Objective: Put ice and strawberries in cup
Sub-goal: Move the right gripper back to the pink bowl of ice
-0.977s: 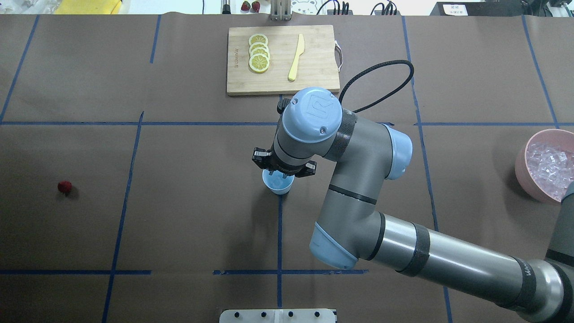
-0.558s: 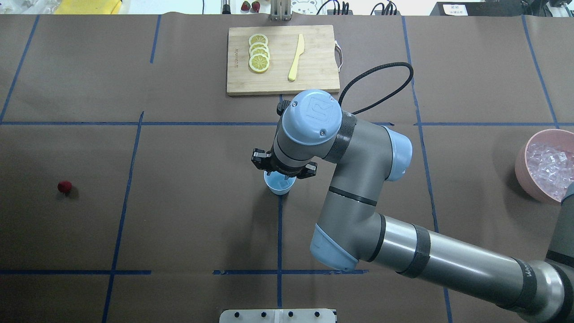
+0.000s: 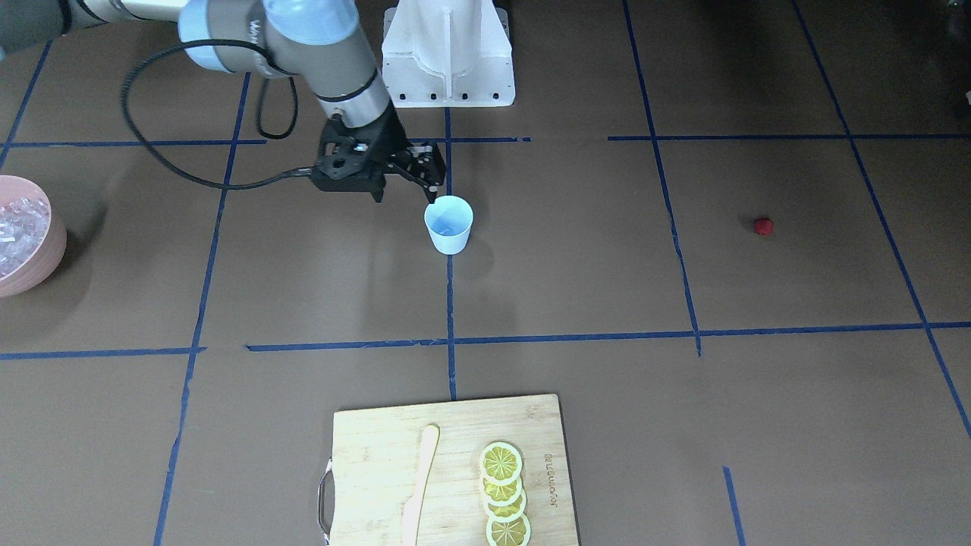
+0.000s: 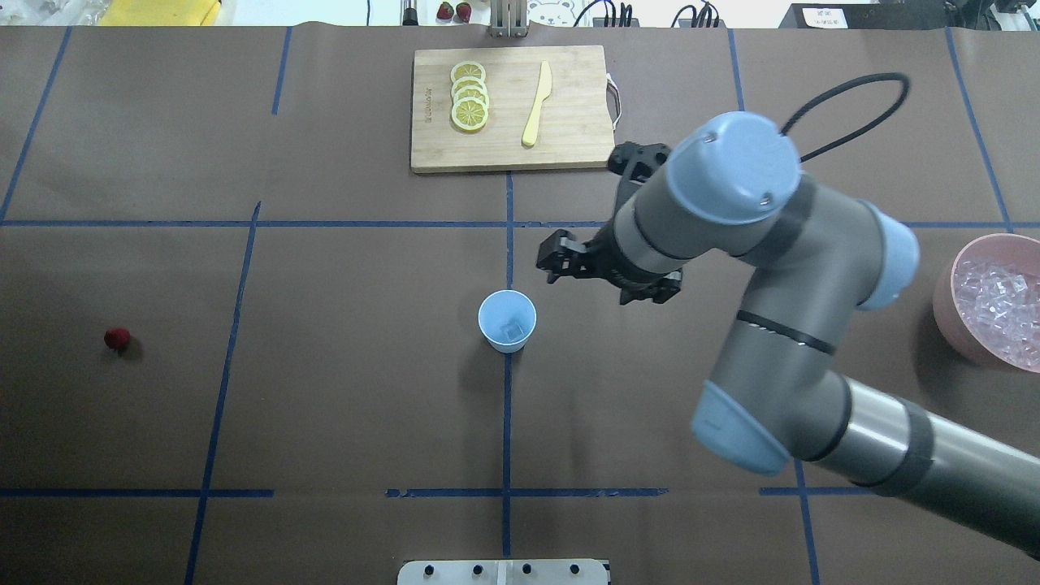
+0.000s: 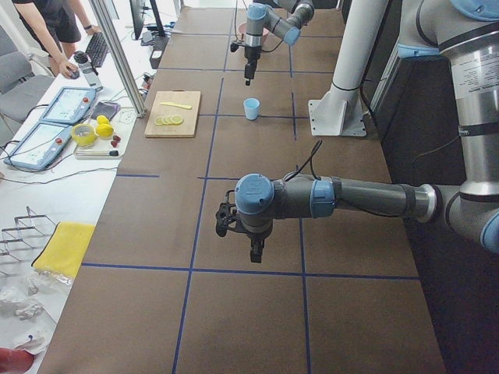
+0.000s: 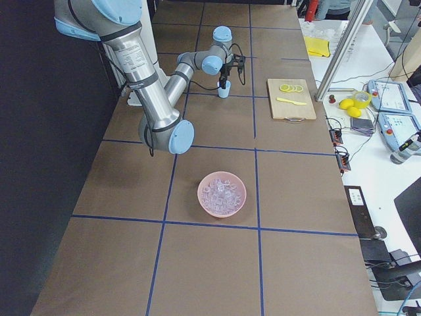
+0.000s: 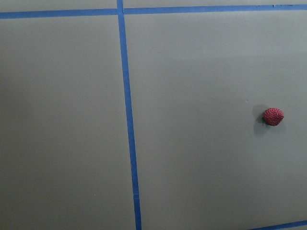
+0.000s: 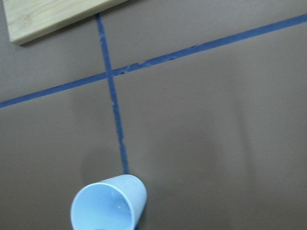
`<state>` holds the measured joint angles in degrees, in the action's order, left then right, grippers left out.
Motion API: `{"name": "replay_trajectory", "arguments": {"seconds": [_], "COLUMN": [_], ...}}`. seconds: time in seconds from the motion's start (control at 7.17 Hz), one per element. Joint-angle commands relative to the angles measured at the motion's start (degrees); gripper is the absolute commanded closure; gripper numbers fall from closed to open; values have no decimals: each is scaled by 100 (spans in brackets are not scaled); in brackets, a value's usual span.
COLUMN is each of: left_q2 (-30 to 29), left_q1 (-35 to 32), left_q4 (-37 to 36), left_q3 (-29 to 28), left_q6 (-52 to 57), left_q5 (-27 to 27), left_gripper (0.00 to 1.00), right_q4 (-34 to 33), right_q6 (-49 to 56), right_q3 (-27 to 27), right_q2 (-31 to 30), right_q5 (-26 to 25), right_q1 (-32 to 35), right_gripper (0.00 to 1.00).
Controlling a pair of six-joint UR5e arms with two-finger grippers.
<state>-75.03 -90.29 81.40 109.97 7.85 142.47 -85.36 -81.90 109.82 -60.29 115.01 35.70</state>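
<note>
The cup (image 4: 507, 322) stands upright on a line of blue tape (image 4: 507, 422) near the middle of the surface (image 4: 341, 390), with one ice cube (image 4: 512, 331) on its bottom. The strawberry (image 4: 117, 338) lies alone, well apart from the cup, toward the robot's left. The right end effector (image 3: 406, 189) hangs raised just beside the cup, spread wide and empty. The left end effector (image 5: 238, 240) hovers above the strawberry's stretch of surface. I cannot tell whether it is wide or narrow, and its wrist view shows the strawberry off toward the right edge, not centred.

Fetching more ice with the right arm looks like the step in hand. The left arm should later centre over the strawberry, descend straight with the jaws astride it, and close gently across its middle, since so small and round a thing will likely roll from a glancing touch. The cup looks light enough to tip, so the release should come from above its rim.

The surface is brown paper gridded with the tape. A cutting board (image 4: 569, 142) with lemon slices (image 4: 470, 106) and a yellow knife (image 4: 536, 104) sits at its far side, and a pink bowl (image 4: 942, 305) of ice (image 4: 995, 296) at the robot's right. A side bench (image 5: 47, 191) holds teach pendants (image 5: 69, 105).
</note>
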Motion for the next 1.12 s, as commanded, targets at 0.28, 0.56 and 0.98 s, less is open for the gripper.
{"name": "replay_trajectory", "arguments": {"seconds": [0.28,0.56,0.98], "left_q2": [-20,-12,-12], "left_q1": [2,2,2], "left_q4": [7,-10,-10], "left_q3": [95,252,297], "left_q6": [-11,-11,24], "left_q5": [-53,-88,-463], "left_gripper": [0,0,0], "right_q4": [54,37,-34], "right_q6": [2259,3691,6239], "right_q3": [769,734,341], "right_q2": [-1887,-2616,-3576], "right_q5": [1249,1663,2348], "right_q1": [1444,2253,3763], "right_gripper": [0,0,0]}}
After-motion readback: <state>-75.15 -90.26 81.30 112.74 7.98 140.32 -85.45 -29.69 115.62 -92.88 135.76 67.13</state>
